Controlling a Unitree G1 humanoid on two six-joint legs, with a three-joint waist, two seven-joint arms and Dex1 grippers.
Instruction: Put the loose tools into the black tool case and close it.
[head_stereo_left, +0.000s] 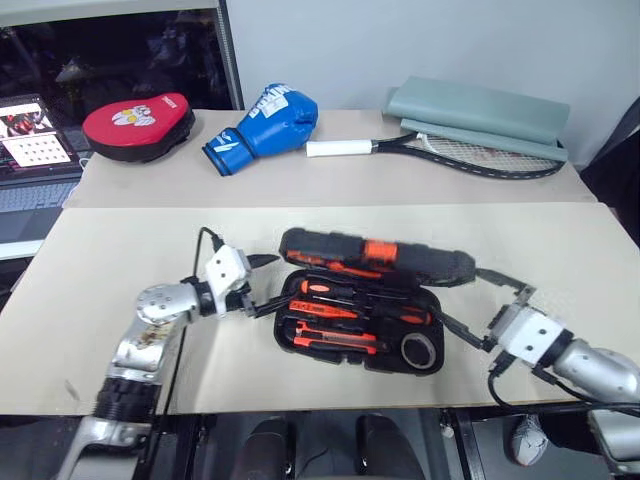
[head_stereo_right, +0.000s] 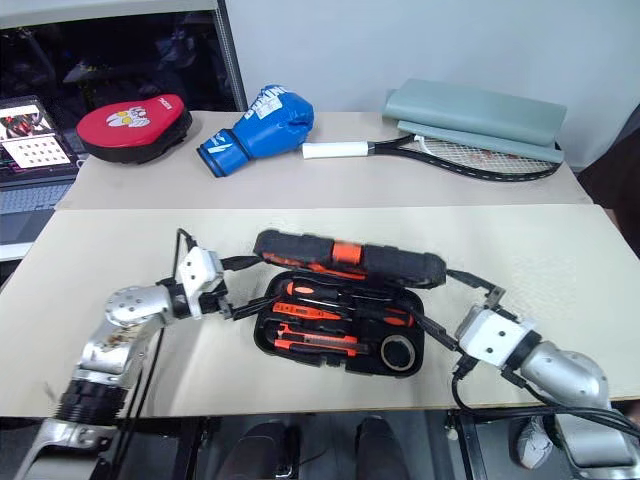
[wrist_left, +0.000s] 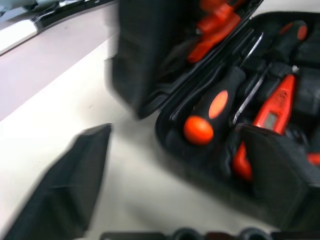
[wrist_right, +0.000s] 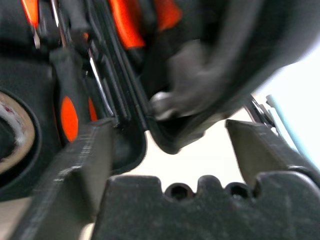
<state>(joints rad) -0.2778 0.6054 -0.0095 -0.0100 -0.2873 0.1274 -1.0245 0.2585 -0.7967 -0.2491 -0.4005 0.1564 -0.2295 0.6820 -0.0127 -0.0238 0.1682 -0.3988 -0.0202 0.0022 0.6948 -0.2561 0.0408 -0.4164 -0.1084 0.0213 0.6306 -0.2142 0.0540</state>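
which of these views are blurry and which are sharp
Left eye view: sharp; the black tool case and tennis racket read clearly. Left wrist view: smeared, the case lid and near fingers soft. Right wrist view: blurred too, the tape roll and fingers lacking crisp edges.

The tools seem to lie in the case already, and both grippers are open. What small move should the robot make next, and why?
Probably fold the lid down. The black tool case stands half open, lid raised at the far side, with screwdrivers, knife and tape roll in their slots. The left gripper and right gripper flank it, open and holding nothing.
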